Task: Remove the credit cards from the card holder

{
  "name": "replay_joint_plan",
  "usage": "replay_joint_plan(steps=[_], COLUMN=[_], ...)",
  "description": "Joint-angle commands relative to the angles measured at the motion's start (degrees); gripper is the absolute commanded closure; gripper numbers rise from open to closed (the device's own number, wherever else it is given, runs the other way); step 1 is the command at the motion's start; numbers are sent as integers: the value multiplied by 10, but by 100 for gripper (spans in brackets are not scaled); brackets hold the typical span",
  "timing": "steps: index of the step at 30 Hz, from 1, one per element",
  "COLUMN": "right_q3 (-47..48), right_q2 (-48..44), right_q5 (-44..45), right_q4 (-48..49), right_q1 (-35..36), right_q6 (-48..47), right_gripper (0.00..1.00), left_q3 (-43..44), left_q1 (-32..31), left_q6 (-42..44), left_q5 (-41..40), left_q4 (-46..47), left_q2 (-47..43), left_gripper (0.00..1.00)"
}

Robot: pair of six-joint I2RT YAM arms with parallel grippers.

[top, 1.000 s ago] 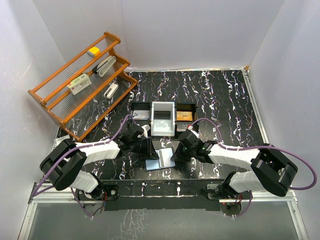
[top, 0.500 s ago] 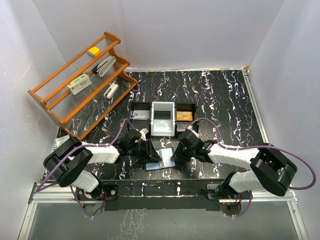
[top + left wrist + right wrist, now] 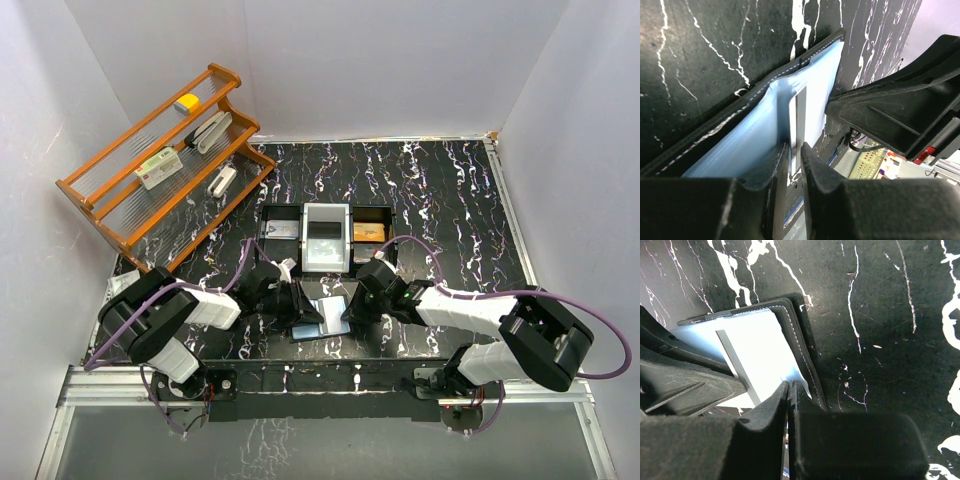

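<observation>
Open card holder [image 3: 322, 313] flat on worktop [image 3: 440, 200]. At its right edge, right fingers [image 3: 765, 412] pressed together. Over the blue lining, left fingers [image 3: 762, 177] narrowly parted, grip undetermined.

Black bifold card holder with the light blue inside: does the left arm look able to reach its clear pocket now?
Probably yes: the card holder lies open, the left tool is at the pocket, and the right tool sits at the opposite edge.

I cannot read any words or numbers here. The small white box [image 3: 158, 168] on the wooden rack [image 3: 225, 80] has marks, but they are too tiny for me to read.
</observation>
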Motion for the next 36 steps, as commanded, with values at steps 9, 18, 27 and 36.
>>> replay_joint_plan(steps=[9, 18, 27, 36], right_q3=[4, 10, 54, 103], right_q2=[16, 11, -2, 17], right_q5=[28, 29, 1, -91], right_q4=[-32, -37, -41, 34], right_q1=[-2, -6, -6, -6], right_q6=[-14, -21, -66, -125], right_gripper=[100, 100, 97, 73], left_q3=[-25, -12, 3, 12], left_q1=[0, 4, 5, 5], left_q6=[-18, 53, 70, 71], left_q5=[-17, -37, -30, -25], left_q4=[42, -105, -124, -123], left_q2=[-10, -84, -84, -77], left_gripper=[100, 100, 100, 100])
